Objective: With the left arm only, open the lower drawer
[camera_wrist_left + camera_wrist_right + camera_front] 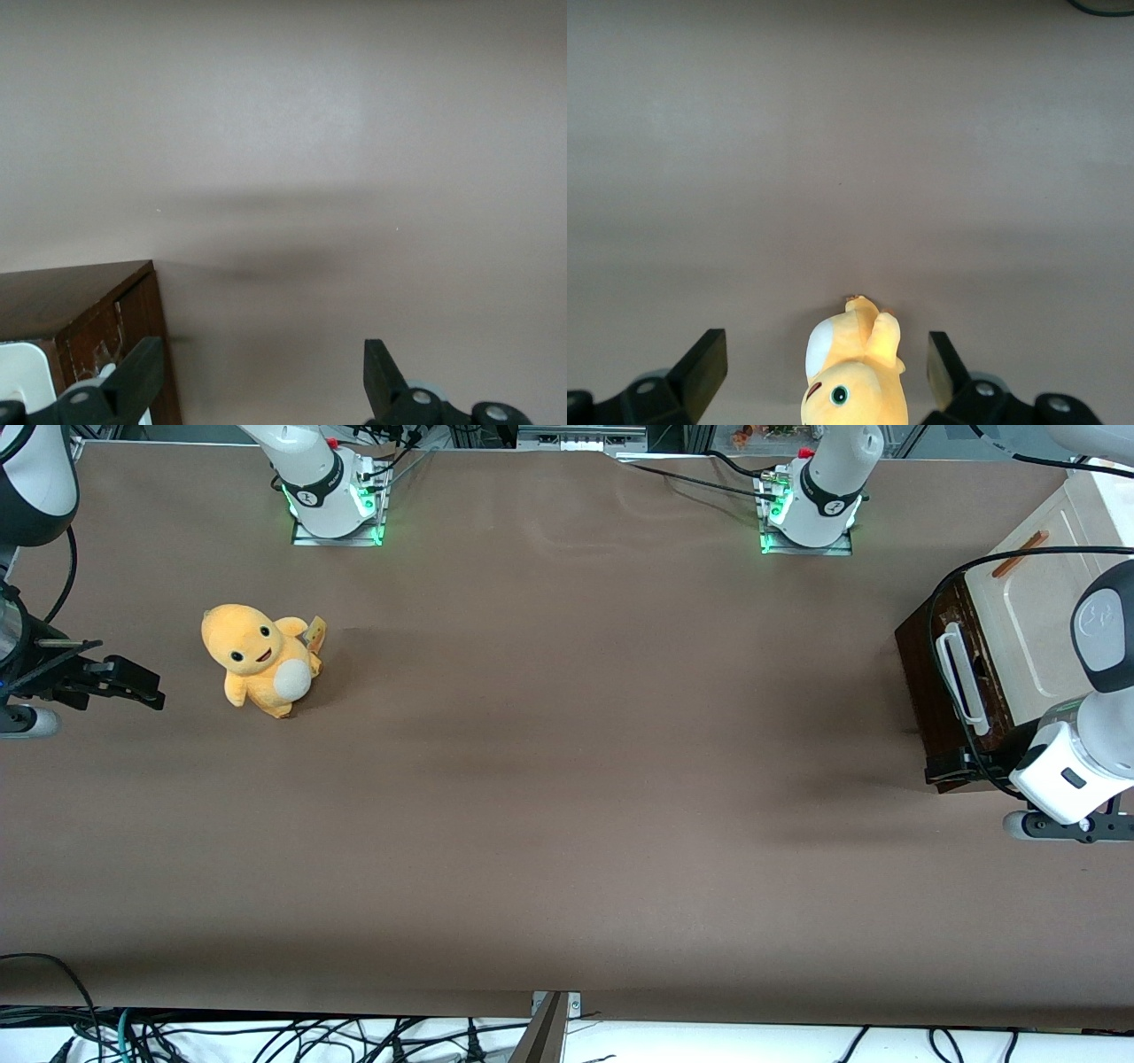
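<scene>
Gripper (257, 376), jaws being held apart, is being hovered beside lower drawer (946, 682), handle (961, 677) untouched.

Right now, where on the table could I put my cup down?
The wide brown stretch between the plush and the drawer is bare, as is the strip nearer the front camera. It is crowded at the drawer, where the open pincer hangs by its corner, near the white handle.

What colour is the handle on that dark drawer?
White, on the lower drawer's handle; clearest in the front view.
</scene>
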